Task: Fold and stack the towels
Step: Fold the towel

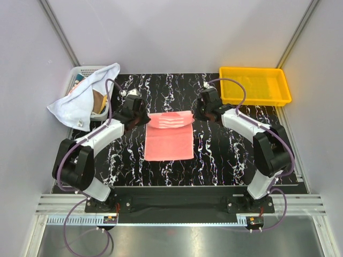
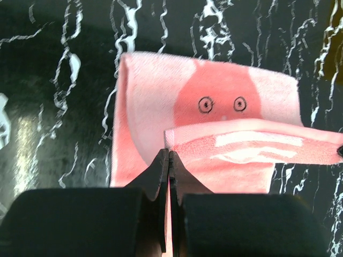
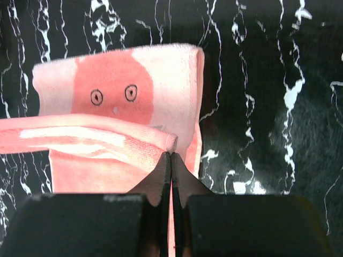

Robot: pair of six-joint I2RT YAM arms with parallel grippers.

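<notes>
A pink towel [image 1: 169,140] lies in the middle of the black marbled table [image 1: 225,155]. Its far edge is lifted and curled over toward the near side. My left gripper [image 1: 146,120] is shut on the towel's far-left corner, and my right gripper [image 1: 196,114] is shut on the far-right corner. In the left wrist view the gripper [image 2: 169,152] pinches the raised pink edge above the towel [image 2: 155,96], which shows a printed face with two eyes. The right wrist view shows the same: gripper [image 3: 171,154] closed on the corner over the towel [image 3: 112,80]. A white towel [image 1: 80,99] hangs over the basket, a brown towel [image 1: 98,101] under it.
A white mesh basket [image 1: 80,72] stands at the far left corner of the table. A yellow plastic tray [image 1: 256,85] sits at the far right. Grey walls close in the table on three sides.
</notes>
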